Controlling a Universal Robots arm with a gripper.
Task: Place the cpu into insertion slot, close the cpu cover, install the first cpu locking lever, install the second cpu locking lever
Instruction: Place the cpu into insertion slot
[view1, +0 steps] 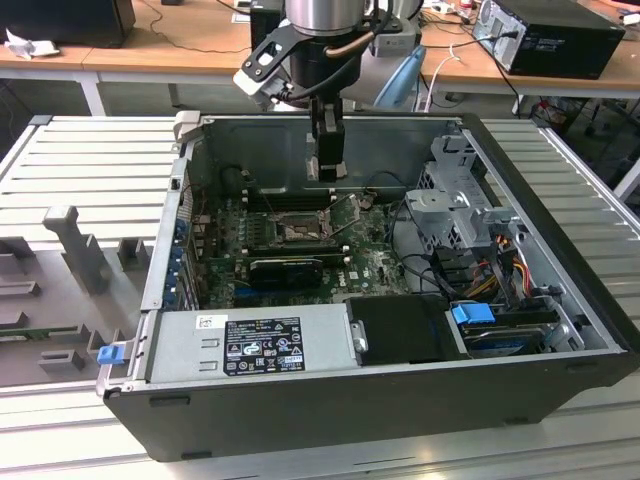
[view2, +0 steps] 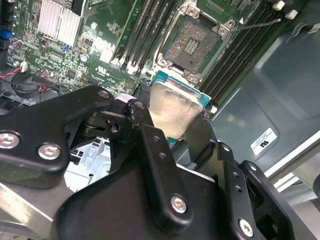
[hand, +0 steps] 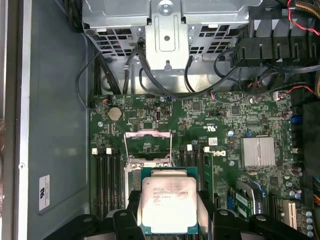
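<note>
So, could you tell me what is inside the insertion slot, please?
In the second wrist view the insertion slot holds no chip: its brownish contact field lies bare. In the first wrist view the cpu, gripped, covers most of the slot.

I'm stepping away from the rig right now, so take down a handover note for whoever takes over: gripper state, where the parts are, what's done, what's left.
Gripper: shut on the cpu, which is held in the air short of the socket.
Insertion slot: empty, contact field exposed.
Cpu cover: raised open.
Locking lever: one rod looks unlatched, standing free beside the slot.
Done: the cpu is in the grip.
Left: cpu not seated, cover not closed, neither lever installed.
</note>
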